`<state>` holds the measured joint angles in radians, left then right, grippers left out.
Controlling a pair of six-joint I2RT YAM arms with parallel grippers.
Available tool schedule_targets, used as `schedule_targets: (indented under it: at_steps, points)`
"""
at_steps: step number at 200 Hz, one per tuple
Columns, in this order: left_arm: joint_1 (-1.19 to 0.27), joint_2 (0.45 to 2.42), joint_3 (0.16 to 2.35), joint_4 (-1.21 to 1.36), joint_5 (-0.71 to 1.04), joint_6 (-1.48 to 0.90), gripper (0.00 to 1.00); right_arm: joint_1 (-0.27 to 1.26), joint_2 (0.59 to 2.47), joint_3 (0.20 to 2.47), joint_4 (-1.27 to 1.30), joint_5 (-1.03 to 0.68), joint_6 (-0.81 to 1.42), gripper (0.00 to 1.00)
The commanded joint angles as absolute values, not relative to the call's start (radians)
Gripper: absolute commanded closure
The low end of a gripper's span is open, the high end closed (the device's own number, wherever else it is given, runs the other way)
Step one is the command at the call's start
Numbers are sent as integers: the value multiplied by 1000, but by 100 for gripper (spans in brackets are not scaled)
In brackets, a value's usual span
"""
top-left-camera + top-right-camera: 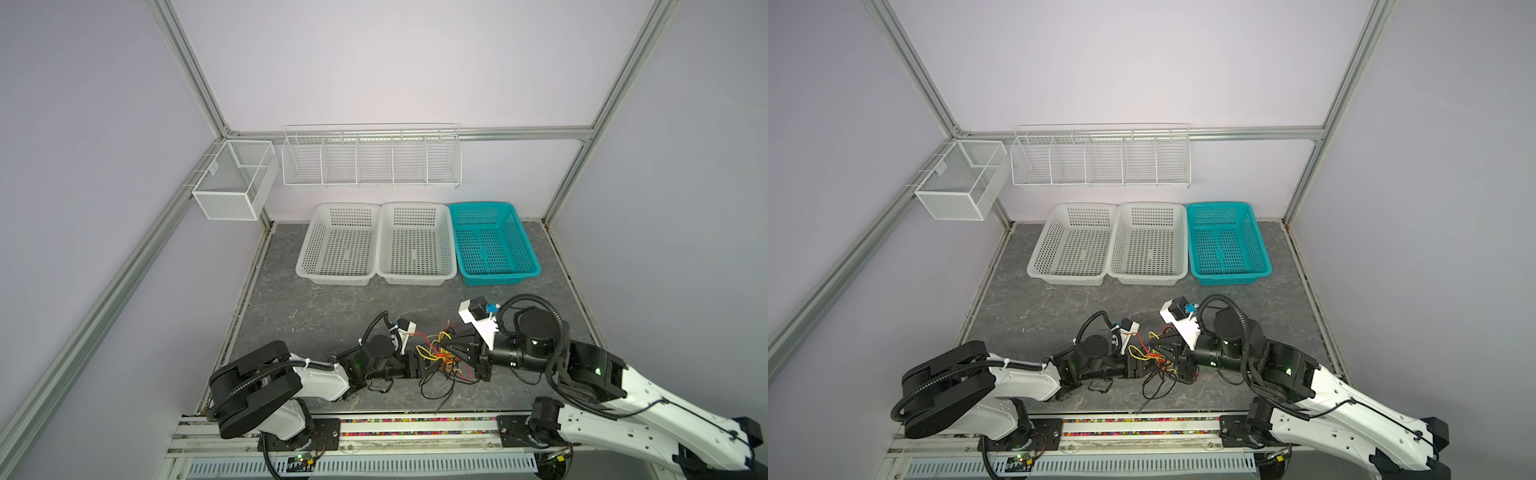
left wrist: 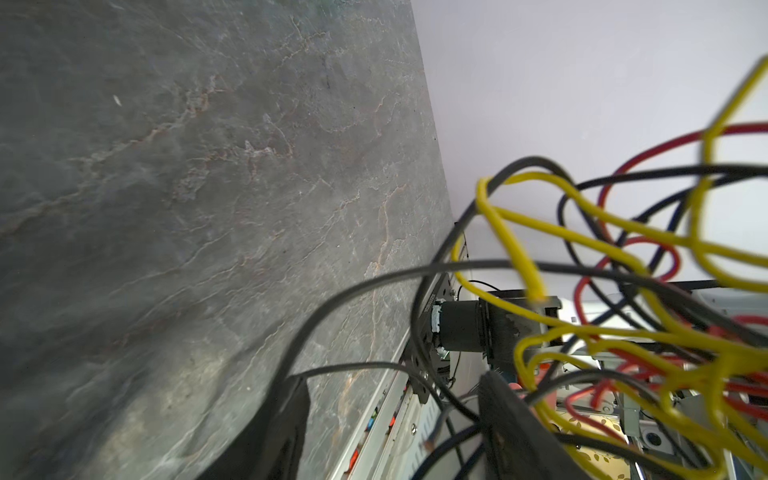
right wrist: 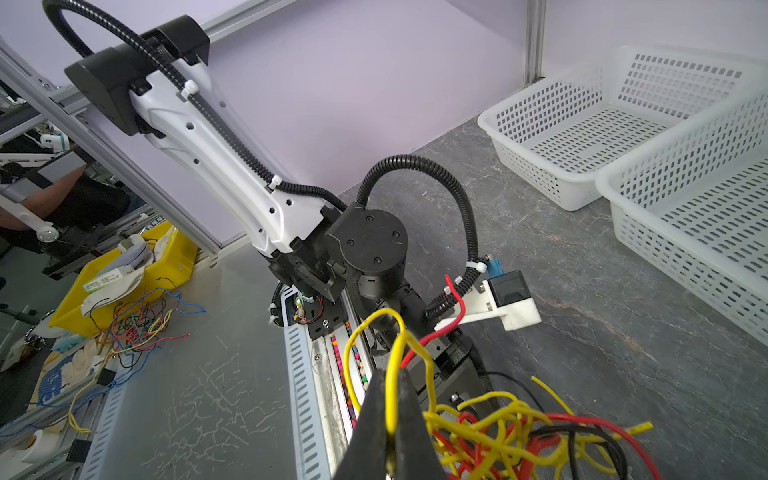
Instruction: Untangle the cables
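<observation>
Cables [image 1: 436, 358] sit in a knot, with our right gripper [image 3: 390, 432] pinching one yellow wire [image 3: 392, 365] (shut tight) and our left gripper [image 2: 392, 378] open just beside, across from it.

Thin red, yellow and black cables [image 1: 440, 357] are lying near the grey tabletop's [image 1: 332, 307] front edge, before 3 perforated plastic baskets [image 1: 413, 205].

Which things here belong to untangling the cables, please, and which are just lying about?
Part of the job:
cables, a red, yellow and black tangle
right claw, shut on a yellow strand
left claw, open at the tangle

Just lying about:
two white baskets
teal basket
wall wire rack
mesh box
</observation>
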<state>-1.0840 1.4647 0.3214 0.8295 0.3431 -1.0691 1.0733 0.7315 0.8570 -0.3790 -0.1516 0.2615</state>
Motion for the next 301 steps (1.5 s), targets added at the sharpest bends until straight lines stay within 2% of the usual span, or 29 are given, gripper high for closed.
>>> schedule_targets:
  at_steps: [1, 32, 66, 89, 120, 126, 150, 202, 236, 271, 282, 301]
  points:
    - [-1085, 1480, 302, 965, 379, -1112, 32, 1061, 721, 813, -276, -178, 275, 94]
    - [-1085, 1537, 291, 1135, 420, -1149, 29, 1047, 718, 788, -240, -185, 298, 94]
    - [-1083, 1687, 277, 1412, 461, -1225, 30, 1022, 710, 774, -197, -196, 336, 94]
    - [-1081, 1722, 292, 1415, 477, -1231, 33, 1006, 709, 783, -223, -148, 362, 94]
    - [-1078, 1643, 268, 1367, 440, -1187, 37, 990, 704, 772, -223, -136, 397, 94]
    - [-1078, 1626, 275, 1331, 443, -1175, 39, 989, 706, 770, -220, -138, 402, 94]
    - [-1081, 1602, 297, 1268, 467, -1154, 60, 986, 710, 766, -206, -140, 418, 94]
    - [-1079, 1620, 281, 1310, 472, -1160, 80, 979, 680, 779, -233, -114, 413, 94]
    - [-1041, 1573, 242, 1290, 478, -1160, 98, 970, 615, 753, -299, 9, 425, 94]
    - [-975, 1407, 224, 1035, 497, -1110, 100, 951, 500, 695, -406, 273, 503, 94]
    - [-968, 1313, 243, 861, 491, -1048, 100, 946, 460, 684, -470, 378, 543, 94]
    - [-968, 1114, 318, 419, 415, -927, 100, 934, 401, 673, -586, 535, 615, 94]
